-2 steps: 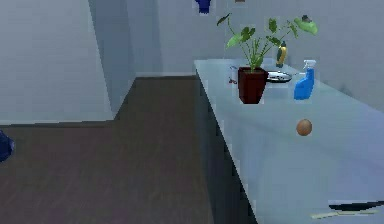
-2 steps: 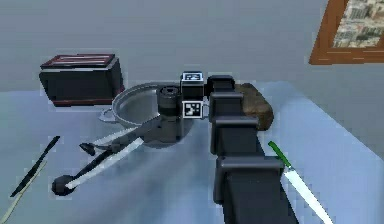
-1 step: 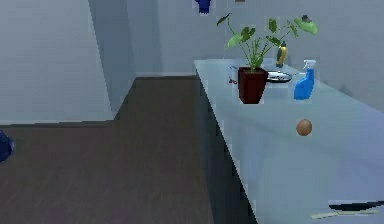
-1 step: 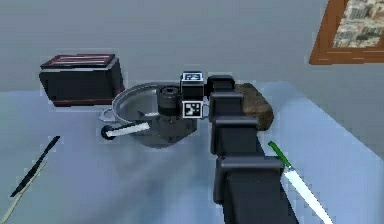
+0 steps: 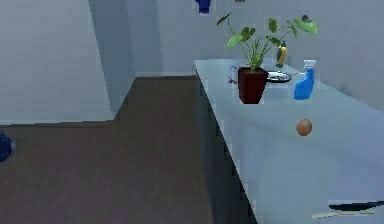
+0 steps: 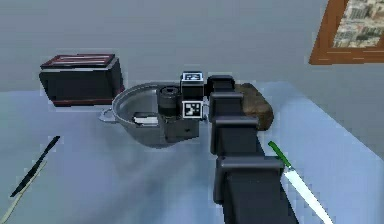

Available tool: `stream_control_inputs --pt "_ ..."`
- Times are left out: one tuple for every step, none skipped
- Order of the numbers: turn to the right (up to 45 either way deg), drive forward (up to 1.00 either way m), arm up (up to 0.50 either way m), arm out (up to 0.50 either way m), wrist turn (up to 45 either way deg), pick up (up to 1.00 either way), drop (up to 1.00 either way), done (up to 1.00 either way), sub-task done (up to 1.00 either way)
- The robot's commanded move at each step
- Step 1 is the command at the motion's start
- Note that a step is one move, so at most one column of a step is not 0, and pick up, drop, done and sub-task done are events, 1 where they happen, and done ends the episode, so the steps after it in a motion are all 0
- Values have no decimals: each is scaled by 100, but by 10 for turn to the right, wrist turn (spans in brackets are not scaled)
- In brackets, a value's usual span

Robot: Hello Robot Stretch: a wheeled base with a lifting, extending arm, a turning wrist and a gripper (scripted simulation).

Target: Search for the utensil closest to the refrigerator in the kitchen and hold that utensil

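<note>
Slim dark utensil (image 6: 35, 167), lying flat and slantwise on the tabletop (image 6: 100, 185) at left. Green-handled utensil (image 6: 297, 182) with pale blade, lying flat at right, well apart.

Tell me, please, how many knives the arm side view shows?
2: a dark knife at the left, a green-handled knife right of the arm, which may hide more.

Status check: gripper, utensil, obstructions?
Gripper at grey bowl; can't tell if holding. Dark utensil on counter, arm side view's left; green-handled knife right of arm. Toaster left of bowl.
</note>
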Motion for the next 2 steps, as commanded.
stream_control_inputs --pt "0 0 0 0 0 100 0 0 0" --pt "0 0 0 0 0 0 0 100 0"
